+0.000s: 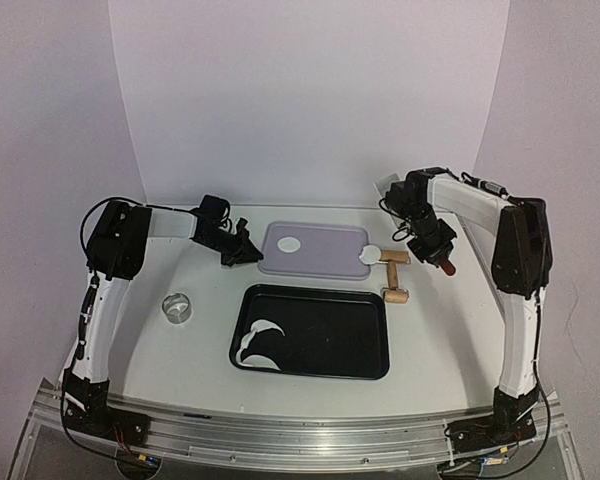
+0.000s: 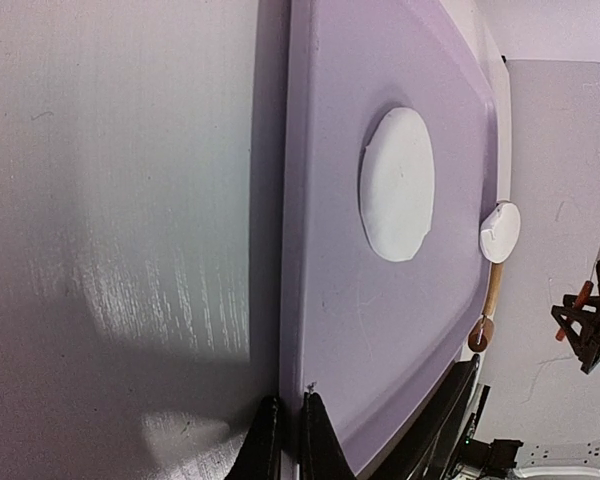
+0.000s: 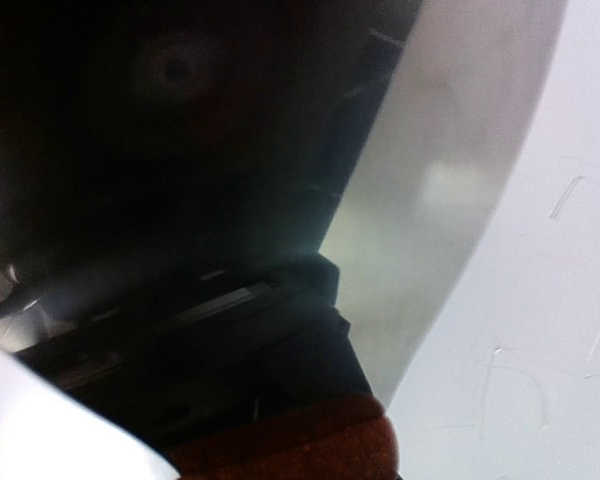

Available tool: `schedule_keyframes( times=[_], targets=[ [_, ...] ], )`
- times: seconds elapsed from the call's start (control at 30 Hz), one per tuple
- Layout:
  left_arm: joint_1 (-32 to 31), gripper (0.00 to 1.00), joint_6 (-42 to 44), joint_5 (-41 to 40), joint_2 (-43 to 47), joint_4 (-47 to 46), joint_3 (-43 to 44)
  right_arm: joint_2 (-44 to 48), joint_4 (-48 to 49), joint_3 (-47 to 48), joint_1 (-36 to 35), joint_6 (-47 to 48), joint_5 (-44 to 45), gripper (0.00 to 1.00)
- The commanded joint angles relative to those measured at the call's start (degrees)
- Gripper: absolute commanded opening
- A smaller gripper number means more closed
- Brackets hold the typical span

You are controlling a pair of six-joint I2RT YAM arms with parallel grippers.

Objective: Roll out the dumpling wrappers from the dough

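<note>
A neat round dumpling wrapper (image 1: 290, 244) lies on the purple board (image 1: 325, 262); it also shows in the left wrist view (image 2: 397, 185). A second wrapper (image 1: 370, 257) sits at the board's right rim (image 2: 500, 232). Curved dough strips (image 1: 258, 340) lie in the black tray (image 1: 370, 345). My left gripper (image 1: 242, 250) is shut on the board's left rim (image 2: 292, 300), its fingertips (image 2: 315, 440) pinching it. My right gripper (image 1: 443, 262) is right of the board, shut on a red-brown tipped tool (image 3: 300, 445), which blocks most of its wrist view.
A wooden rolling pin (image 1: 393, 276) lies between the board's right end and my right gripper. A metal ring cutter (image 1: 177, 307) stands on the table left of the black tray. The black tray sits just in front of the purple board.
</note>
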State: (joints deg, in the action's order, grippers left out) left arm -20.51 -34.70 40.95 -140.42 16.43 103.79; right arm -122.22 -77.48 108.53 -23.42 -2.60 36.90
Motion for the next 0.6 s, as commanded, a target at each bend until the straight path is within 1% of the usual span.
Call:
schedule_keyframes(
  times=[0.0, 0.1, 0.2, 0.33, 0.57],
  targets=[
    [-0.49, 0.04, -0.81, 0.09, -0.1, 1.4, -0.73, -3.95, -18.03, 2.78, -0.21, 5.93, 1.6, 0.0],
    [-0.58, 0.04, -0.9, 0.17, -0.16, 1.16, -0.99, -8.99, -19.85, 5.47, -0.27, 4.53, -0.61, 0.0],
    [-0.58, 0.04, -0.97, 0.2, -0.27, 1.3, -1.05, -11.81, -20.82, 8.0, -0.19, 3.37, -0.86, 0.0],
    [-0.59, 0.04, -1.74, 0.76, 0.18, 0.44, -2.36, -13.3, -21.48, 10.86, 0.27, 1.39, -1.23, 0.0],
    [-0.52, 0.05, -3.01, 2.24, 0.19, 0.61, -2.42, -15.65, -21.2, 15.42, 1.03, 0.58, -6.39, 0.0]
  ],
)
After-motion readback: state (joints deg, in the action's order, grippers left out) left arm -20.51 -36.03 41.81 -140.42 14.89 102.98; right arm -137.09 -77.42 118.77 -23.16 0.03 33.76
